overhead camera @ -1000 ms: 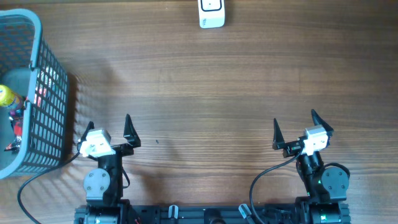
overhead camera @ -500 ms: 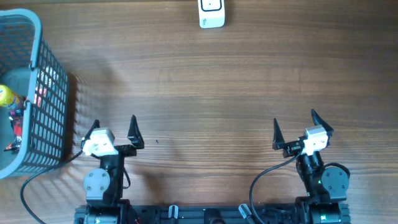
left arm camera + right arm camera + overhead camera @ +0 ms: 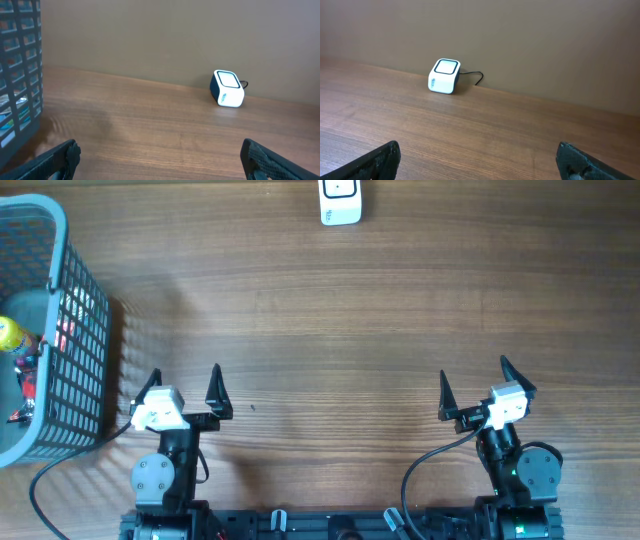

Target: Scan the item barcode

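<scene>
The white barcode scanner [image 3: 340, 202] stands at the table's far edge, also seen in the left wrist view [image 3: 228, 89] and the right wrist view [image 3: 444, 76]. Items lie in the blue-grey basket [image 3: 75, 330] at the left, among them a yellow one [image 3: 9, 333]; the mesh wall hides most of them. My left gripper [image 3: 185, 372] hovers open and empty near the front edge, just right of the basket. My right gripper [image 3: 473, 369] is open and empty at the front right. Both wrist views show only bare wood between the fingers [image 3: 64, 157] [image 3: 384, 159].
The basket's mesh wall [image 3: 20, 75] fills the left edge of the left wrist view, close to the left finger. A black cable [image 3: 475, 75] runs from the scanner toward the wall behind the table. Brown wooden tabletop [image 3: 330, 330] spans the space between grippers and scanner.
My left gripper has shifted slightly to the right, away from the basket. The right arm, scanner and basket have not moved.
</scene>
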Controlling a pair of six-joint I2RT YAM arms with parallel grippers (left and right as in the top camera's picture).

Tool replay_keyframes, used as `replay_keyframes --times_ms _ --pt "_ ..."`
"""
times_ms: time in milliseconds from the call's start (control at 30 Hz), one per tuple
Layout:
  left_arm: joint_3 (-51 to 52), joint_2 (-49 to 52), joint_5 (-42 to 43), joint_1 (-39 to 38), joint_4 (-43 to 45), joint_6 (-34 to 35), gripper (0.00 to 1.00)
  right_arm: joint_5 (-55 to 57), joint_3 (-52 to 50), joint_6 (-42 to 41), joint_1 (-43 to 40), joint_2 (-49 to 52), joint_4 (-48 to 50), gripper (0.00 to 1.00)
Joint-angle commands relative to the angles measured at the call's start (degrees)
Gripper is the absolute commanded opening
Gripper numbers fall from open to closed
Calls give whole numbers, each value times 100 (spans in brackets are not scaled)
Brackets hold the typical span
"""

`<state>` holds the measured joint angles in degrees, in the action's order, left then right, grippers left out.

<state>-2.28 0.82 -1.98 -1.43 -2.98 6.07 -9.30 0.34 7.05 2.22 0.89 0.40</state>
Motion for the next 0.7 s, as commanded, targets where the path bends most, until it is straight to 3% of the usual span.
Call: replay_keyframes --times_ms 0,367,500,667 --pt "-387 11 72 28 37 -109 100 81 -4 -107 7 -61 17 100" --pt "-1738 903 570 26 -68 260 100 81 -4 -105 7 -61 17 100" --pt "-2990 1930 562 33 -870 807 100 81 -4 -105 7 -61 17 100" --pt "-4776 3482 560 33 -1939 765 100 81 -4 -105 7 -61 17 100"
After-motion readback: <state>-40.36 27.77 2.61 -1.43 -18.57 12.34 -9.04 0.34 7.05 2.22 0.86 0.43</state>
